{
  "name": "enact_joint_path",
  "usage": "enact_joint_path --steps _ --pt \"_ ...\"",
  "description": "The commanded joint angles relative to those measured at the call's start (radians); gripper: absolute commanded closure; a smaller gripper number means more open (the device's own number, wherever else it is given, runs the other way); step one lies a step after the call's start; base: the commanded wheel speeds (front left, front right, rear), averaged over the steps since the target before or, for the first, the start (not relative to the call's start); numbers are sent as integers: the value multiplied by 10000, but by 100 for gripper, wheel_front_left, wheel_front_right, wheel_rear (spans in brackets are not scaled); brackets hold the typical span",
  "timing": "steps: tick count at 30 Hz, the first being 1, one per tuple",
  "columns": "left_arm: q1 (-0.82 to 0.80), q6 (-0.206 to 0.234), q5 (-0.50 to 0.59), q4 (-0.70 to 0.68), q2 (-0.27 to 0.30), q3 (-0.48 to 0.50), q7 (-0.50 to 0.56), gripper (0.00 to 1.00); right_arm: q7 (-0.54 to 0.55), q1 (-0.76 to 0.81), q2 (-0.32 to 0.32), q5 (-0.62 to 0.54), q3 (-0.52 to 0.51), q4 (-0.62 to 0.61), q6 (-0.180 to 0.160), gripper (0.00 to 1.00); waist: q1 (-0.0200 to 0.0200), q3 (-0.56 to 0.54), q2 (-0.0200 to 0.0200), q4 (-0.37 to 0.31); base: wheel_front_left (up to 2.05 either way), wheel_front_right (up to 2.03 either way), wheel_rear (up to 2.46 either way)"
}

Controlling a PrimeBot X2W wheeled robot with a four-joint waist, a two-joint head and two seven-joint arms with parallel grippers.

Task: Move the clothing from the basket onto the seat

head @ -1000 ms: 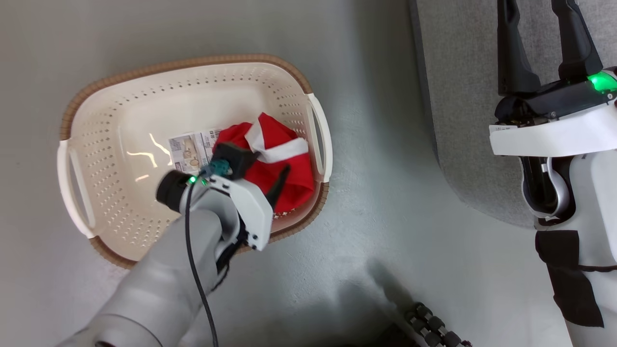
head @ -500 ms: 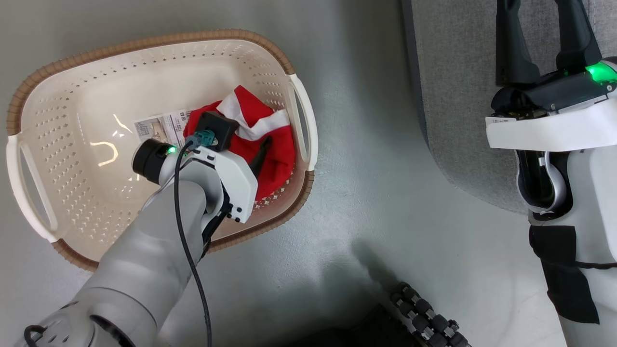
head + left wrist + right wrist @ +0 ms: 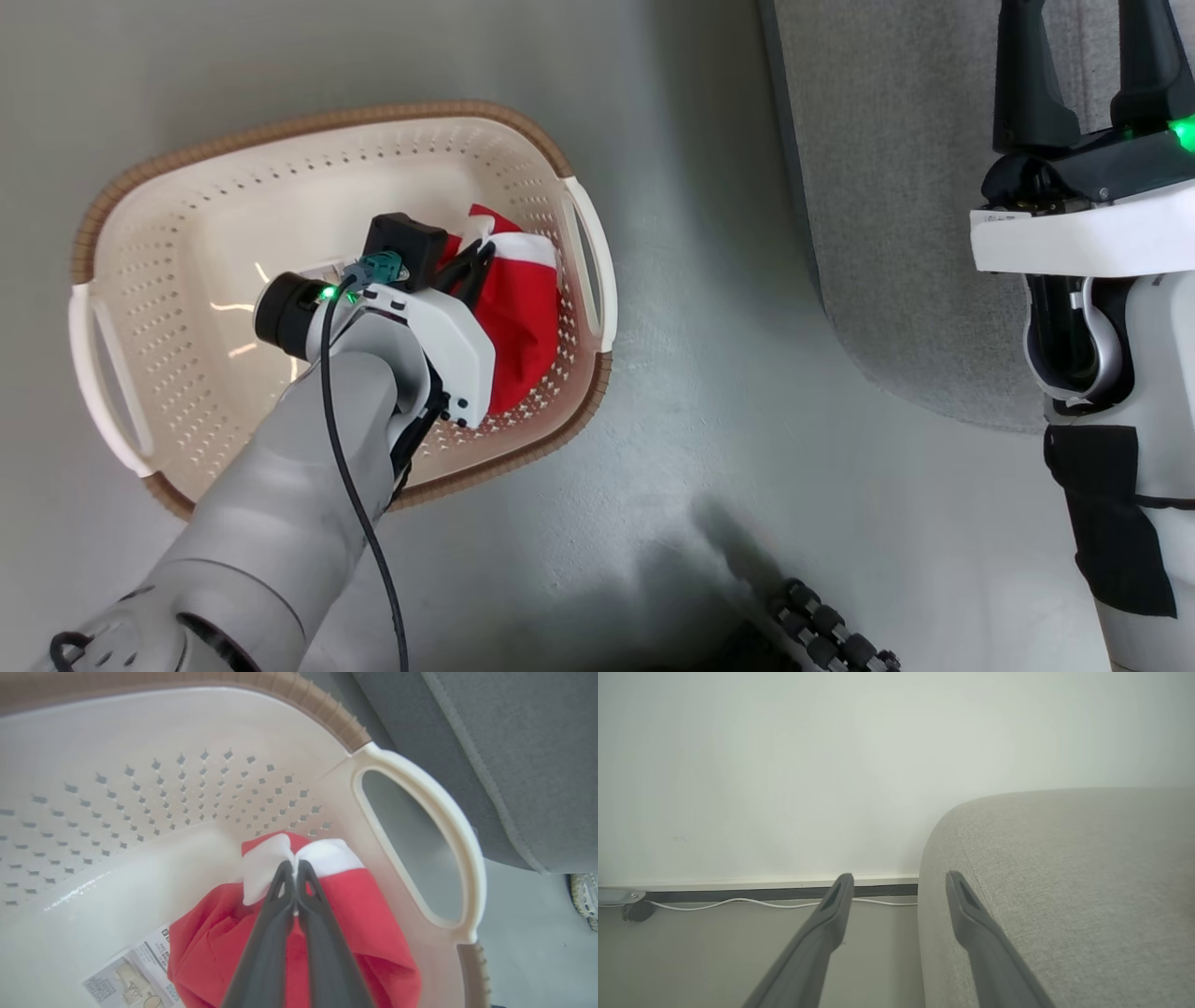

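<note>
The clothing [image 3: 523,317] is a bright red garment with white trim, bunched at the right end of the cream basket [image 3: 308,126] on the floor. My left gripper [image 3: 478,250] reaches down into the basket and is shut on the garment's white band [image 3: 327,854]. In the left wrist view the fingertips [image 3: 286,870] pinch the trim, with red cloth [image 3: 373,938] spread below them and the basket's handle [image 3: 420,793] to the right. The grey seat [image 3: 887,187] lies to the right. My right gripper [image 3: 1083,37] stands open above the seat [image 3: 1064,882], its fingers [image 3: 840,896] holding nothing.
The basket stands on a pale grey floor, a short gap from the seat's edge [image 3: 537,756]. A sticker [image 3: 135,975] shows on the basket's base. My base wheel [image 3: 831,635] is at the bottom. A wall, baseboard and white cable [image 3: 738,901] lie beyond the seat.
The left gripper's fingers, spread apart over the garment earlier, have closed on its white trim. The head camera has shifted a little. The right gripper stays open.
</note>
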Motion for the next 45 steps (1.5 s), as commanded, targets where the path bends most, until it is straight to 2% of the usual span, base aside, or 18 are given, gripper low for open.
enact_joint_path --steps 1,4,9,26,37,45 --pt "405 -54 -147 -202 -16 128 -110 100 -59 390 -154 -38 -4 -158 27 0 0 -481 0 219 0 0 0" --pt "527 -54 -171 -366 -16 244 -131 100 -59 457 -225 -59 -31 -96 27 0 0 -805 0 341 0 0 0" --pt "1037 24 137 -1212 -16 987 -139 100 -59 729 -366 -130 -37 156 27 0 0 -1747 0 675 0 0 0" --pt "3897 -16 2431 -3911 -13 3903 -142 100 -59 2070 -759 -454 -22 1248 27 0 0 -4997 0 1712 0 0 0" --pt "5171 -62 3600 -6055 -15 5586 -143 100 -59 3018 -697 -856 48 1926 27 0 0 -6523 0 2275 0 0 0" --pt "5300 -70 4376 -7698 -12 6139 -143 100 -59 3594 -457 -991 113 2282 27 0 0 -7227 0 2611 0 0 0"
